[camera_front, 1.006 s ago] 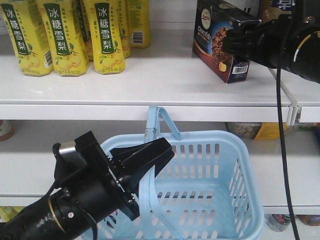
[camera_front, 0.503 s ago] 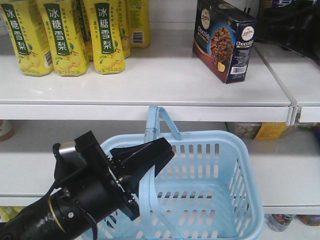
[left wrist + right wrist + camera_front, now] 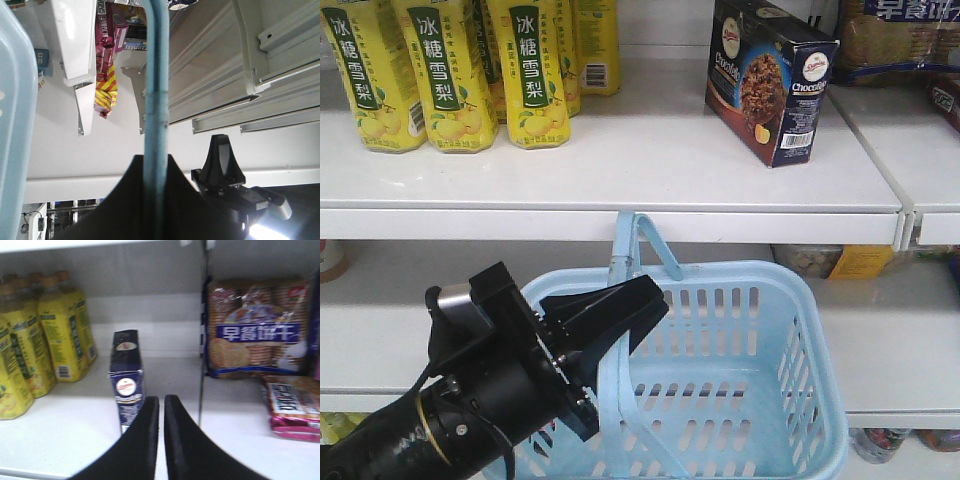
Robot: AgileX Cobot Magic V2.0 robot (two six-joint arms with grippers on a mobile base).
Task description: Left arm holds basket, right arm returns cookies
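Right gripper [image 3: 161,412], fingers nearly touching and holding nothing, points at the shelf just short of the cookie box [image 3: 768,78], which stands upright on the upper shelf [image 3: 620,160] beside the yellow drink bottles [image 3: 450,70]. Left gripper [image 3: 610,318] is clamped on the hoop handle [image 3: 156,100] of the blue basket [image 3: 800,340], which looks empty. Judged stage: cookies returned; the next move calls only for drawing the right arm clear without nudging the box.

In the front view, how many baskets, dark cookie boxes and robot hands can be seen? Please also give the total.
light blue basket: 1
dark navy cookie box: 1
left hand: 1
Total: 3
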